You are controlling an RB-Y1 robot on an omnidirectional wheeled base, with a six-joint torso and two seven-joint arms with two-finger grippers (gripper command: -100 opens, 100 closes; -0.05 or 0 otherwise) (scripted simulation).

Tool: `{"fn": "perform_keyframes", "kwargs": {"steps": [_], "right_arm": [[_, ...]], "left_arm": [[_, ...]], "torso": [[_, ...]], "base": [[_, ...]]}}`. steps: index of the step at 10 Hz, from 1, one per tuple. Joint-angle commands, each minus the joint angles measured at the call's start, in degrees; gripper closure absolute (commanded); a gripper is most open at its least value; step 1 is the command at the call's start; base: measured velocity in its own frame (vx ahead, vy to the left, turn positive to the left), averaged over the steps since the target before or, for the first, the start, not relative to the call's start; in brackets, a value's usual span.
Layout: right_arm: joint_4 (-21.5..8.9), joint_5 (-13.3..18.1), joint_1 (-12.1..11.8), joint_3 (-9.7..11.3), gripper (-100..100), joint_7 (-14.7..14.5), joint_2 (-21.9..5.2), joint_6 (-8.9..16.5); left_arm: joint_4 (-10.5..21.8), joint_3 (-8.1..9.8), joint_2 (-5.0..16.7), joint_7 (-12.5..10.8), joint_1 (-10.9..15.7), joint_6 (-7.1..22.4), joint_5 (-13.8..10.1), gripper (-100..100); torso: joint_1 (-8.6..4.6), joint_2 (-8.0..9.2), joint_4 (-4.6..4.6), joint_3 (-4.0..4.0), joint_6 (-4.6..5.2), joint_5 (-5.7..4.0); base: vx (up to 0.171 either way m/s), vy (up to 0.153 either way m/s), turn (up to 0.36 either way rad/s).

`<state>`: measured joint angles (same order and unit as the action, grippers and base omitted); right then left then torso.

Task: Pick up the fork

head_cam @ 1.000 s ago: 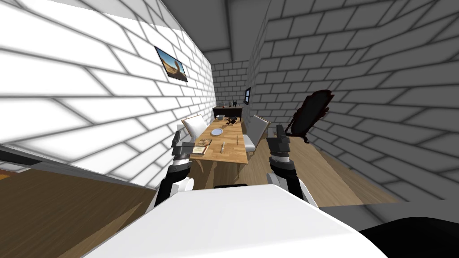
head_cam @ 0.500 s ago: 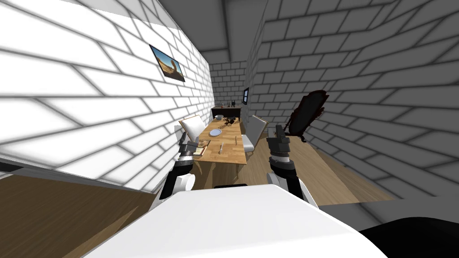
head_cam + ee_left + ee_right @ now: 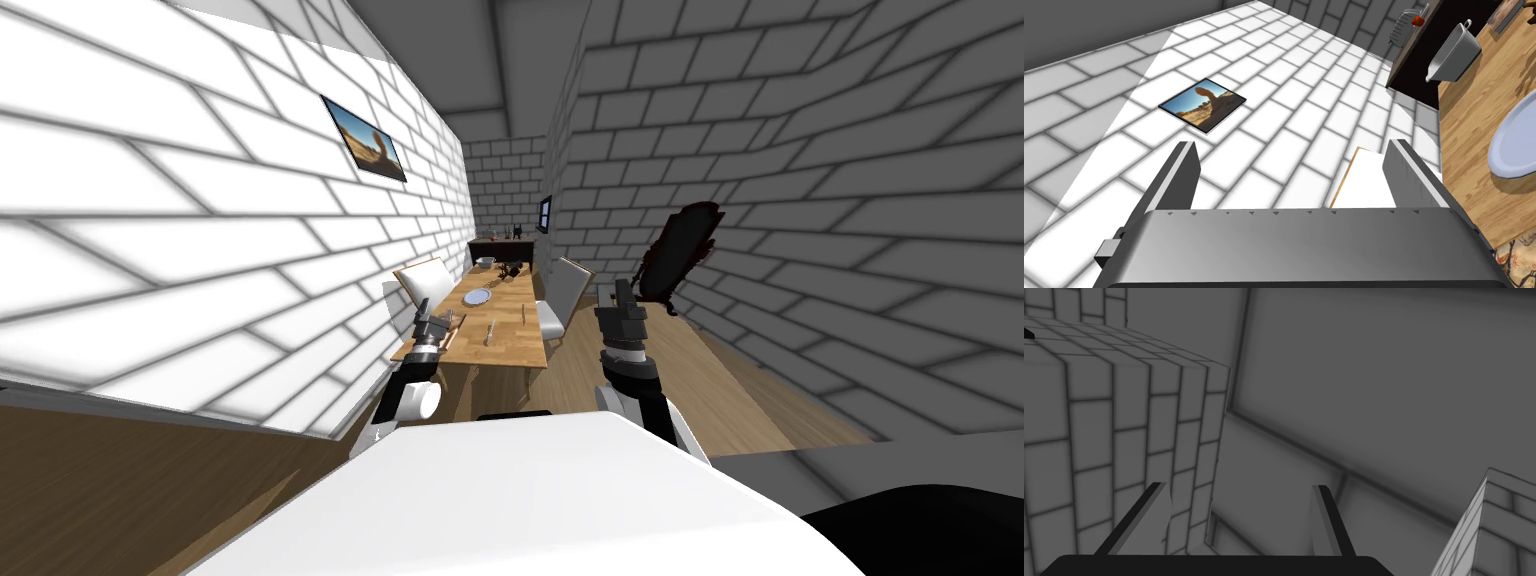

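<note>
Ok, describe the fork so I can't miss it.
Start at the long wooden table. On its near half, closer than the pale round plate, lies what I take for the fork, light grey and lengthwise. The patterned mat beside it is wide and flat; the strip toward the right edge is thinner and darker.

White brick walls, wood floor, wooden table w/ 2 chairs, desert pic, dark sideboard

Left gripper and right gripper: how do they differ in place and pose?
The left gripper is at the table's near left corner; the right gripper is off to the table's right, pointing up. The left gripper looks nearer the fork than the right gripper. Both are open and hold nothing.
</note>
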<state>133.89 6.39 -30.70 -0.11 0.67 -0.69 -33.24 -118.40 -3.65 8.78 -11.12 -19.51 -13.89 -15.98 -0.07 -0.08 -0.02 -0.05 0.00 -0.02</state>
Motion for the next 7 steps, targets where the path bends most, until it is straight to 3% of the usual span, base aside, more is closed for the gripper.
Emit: {"fn": "perform_keyframes", "kwargs": {"steps": [1,2,3,4,5,6,7], "right_arm": [[0.0,0.0,0.0,0.0,0,0.0,0.0,0.0],[0.0,0.0,0.0,0.0,0,0.0,0.0,0.0],[0.0,0.0,0.0,0.0,0,0.0,0.0,0.0],[0.0,0.0,0.0,0.0,0,0.0,0.0,0.0],[0.0,0.0,0.0,0.0,0,0.0,0.0,0.0],[0.0,0.0,0.0,0.0,0,0.0,0.0,0.0],[0.0,0.0,0.0,0.0,0,0.0,0.0,0.0]], "left_arm": [[2.9,0.00,0.7,-0.7,2.2,2.0,-2.9,-100],[4.0,0.00,0.7,-0.7,2.2,2.0,-3.2,-100],[5.9,0.05,1.2,-1.1,3.9,3.5,-5.3,-100],[6.6,0.05,1.2,-1.1,3.9,3.5,-5.3,-100],[8.6,0.10,1.5,-1.5,5.6,5.0,-7.5,-100],[9.3,0.10,1.5,-1.5,5.6,5.0,-7.5,-100],[11.2,0.17,1.9,-1.9,7.3,6.6,-9.7,-100]], "torso": [[0.00,0.00,0.00,0.00,0.00,0.00],[-0.05,-0.03,-0.01,-0.02,0.00,-0.01],[-0.02,-0.01,-0.01,-0.01,-0.01,-0.01],[-0.03,-0.01,0.00,-0.01,0.00,-0.01],[0.01,0.01,0.00,0.00,-0.02,0.00],[0.00,0.01,0.00,0.00,-0.01,0.00],[0.01,0.02,0.00,0.01,-0.02,0.00]], "base": [[0.026,-0.034,-0.085],[0.018,-0.025,-0.019],[0.015,-0.022,-0.032],[0.013,-0.017,-0.032],[0.014,-0.020,-0.047],[0.012,-0.016,-0.022],[0.016,-0.017,-0.046]]}}
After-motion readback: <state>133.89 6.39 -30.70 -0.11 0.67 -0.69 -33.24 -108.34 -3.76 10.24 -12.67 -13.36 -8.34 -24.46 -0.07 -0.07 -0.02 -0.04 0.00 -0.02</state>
